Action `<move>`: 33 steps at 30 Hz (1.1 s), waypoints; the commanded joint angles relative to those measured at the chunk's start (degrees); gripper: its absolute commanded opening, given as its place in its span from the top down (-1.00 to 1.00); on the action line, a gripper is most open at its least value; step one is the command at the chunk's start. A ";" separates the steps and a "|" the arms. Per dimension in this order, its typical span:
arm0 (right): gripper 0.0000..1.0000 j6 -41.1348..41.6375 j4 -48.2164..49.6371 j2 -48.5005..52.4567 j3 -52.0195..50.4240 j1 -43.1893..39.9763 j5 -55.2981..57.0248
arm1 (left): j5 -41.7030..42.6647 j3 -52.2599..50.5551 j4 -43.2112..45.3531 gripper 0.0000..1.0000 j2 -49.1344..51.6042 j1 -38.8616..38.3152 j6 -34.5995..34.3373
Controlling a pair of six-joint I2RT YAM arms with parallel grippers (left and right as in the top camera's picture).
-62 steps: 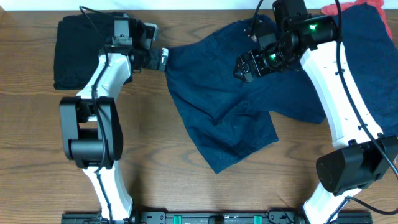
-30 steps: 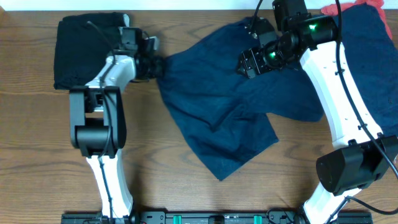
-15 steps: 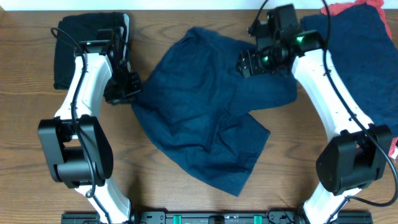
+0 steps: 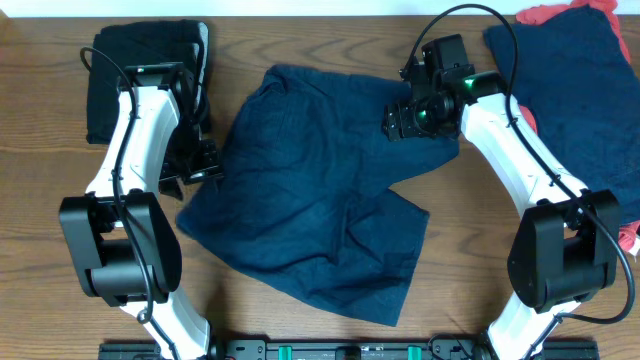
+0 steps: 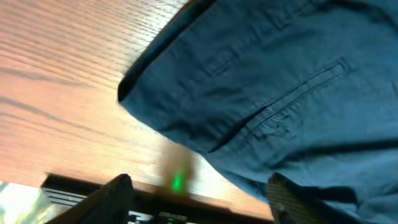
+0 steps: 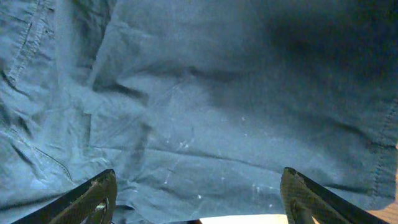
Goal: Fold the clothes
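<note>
My left gripper (image 4: 197, 166) sits at the 9 o'clock edge of the navy shorts (image 4: 310, 190) and my right gripper (image 4: 408, 120) over their 1 o'clock corner. Both have their jaws wide apart and hold nothing. The shorts lie spread across the middle of the table (image 4: 470, 270), rumpled, with creases running through the cloth under my right wrist. I judge this to be the flattening step before the first fold, so I should pinch opposite edges low against the wood and draw them apart until the creases go, then lay one leg over the other. The lower hem lies close to the table's 6 o'clock edge, so any pull should go sideways, not toward me. The black folded garment (image 4: 140, 70) lies just beside my left arm at 10 o'clock, and a pile of navy clothes (image 4: 570, 90) fills 2 o'clock. Bare wood at 8 and 4 o'clock gives room to swing.
</note>
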 commanded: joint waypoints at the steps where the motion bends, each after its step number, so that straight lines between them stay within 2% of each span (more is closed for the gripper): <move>1: -0.66 0.96 0.15 0.31 -0.20 0.09 0.55 | -1.29 0.66 1.16 -0.46 -1.38 -0.98 2.21; 4: -0.67 0.57 0.35 0.31 -0.20 0.09 0.55 | -1.25 1.40 6.43 -0.49 -1.84 -2.84 6.56; 7: -0.71 0.15 0.42 0.31 -0.15 0.09 0.55 | -1.22 2.36 15.56 -0.58 -2.03 -5.73 12.55; 10: -0.72 0.17 0.37 0.28 -0.13 0.09 0.52 | -1.25 2.29 28.41 -0.93 -1.86 -9.27 18.58; 11: -0.73 0.17 0.37 0.28 -0.13 0.09 0.52 | -1.27 2.32 32.11 -0.98 -1.70 -10.36 21.14; 13: -0.73 0.17 0.09 0.28 -0.13 0.02 0.55 | -1.31 2.32 39.28 -0.96 -1.11 -12.22 26.32; 17: -0.75 0.15 -1.33 0.28 -0.13 -0.04 0.57 | -1.29 2.32 46.86 -0.96 0.98 -13.09 30.29; 27: -0.76 0.17 -1.81 0.28 -0.13 -0.13 1.22 | -0.55 2.32 55.47 -0.96 10.45 -13.66 40.85; 31: -0.77 0.15 -1.79 0.28 -0.13 -0.13 1.42 | -0.59 2.32 59.32 -0.88 13.44 -13.73 41.75; 33: -0.77 0.15 -1.79 0.28 -0.13 -0.13 1.44 | -0.74 2.32 61.37 -0.71 14.51 -13.73 41.72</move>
